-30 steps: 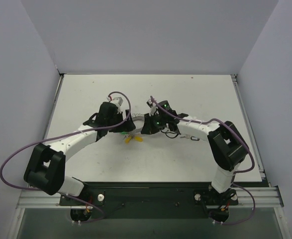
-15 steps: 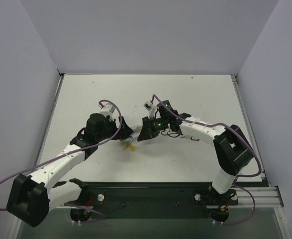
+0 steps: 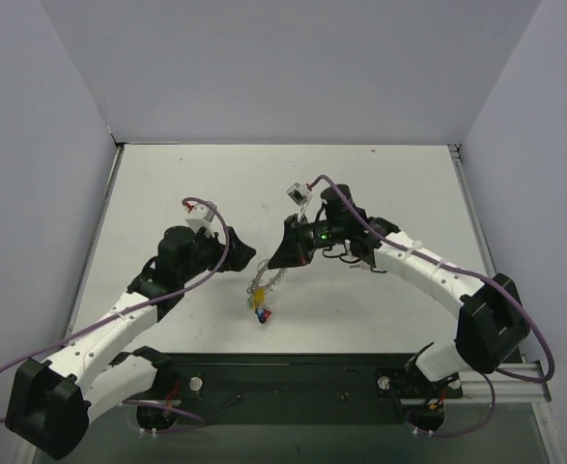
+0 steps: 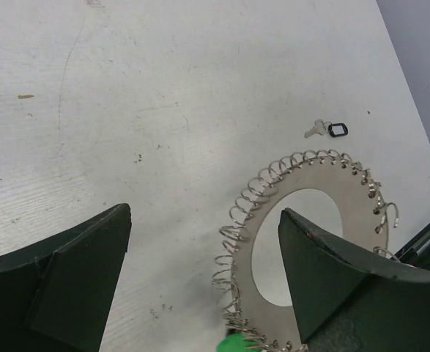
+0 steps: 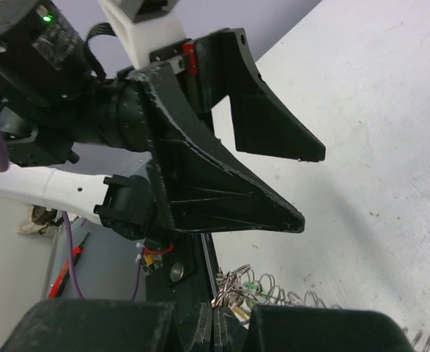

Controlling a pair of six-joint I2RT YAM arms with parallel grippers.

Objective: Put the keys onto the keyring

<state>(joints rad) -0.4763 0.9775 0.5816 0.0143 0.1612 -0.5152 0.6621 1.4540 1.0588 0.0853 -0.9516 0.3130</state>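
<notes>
Keyring [image 4: 302,177] hangs clamped by its rim in our right gripper [image 3: 281,257], its flat face lying ahead and to the right of our left gripper [image 3: 242,253], whose jaws stand wide apart.

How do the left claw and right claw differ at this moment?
The left claw is open, the right claw shut. The left claw holds nothing; the right claw pinches the coiled edge of the keyring. Both are black, two-fingered, and point toward each other.
</notes>
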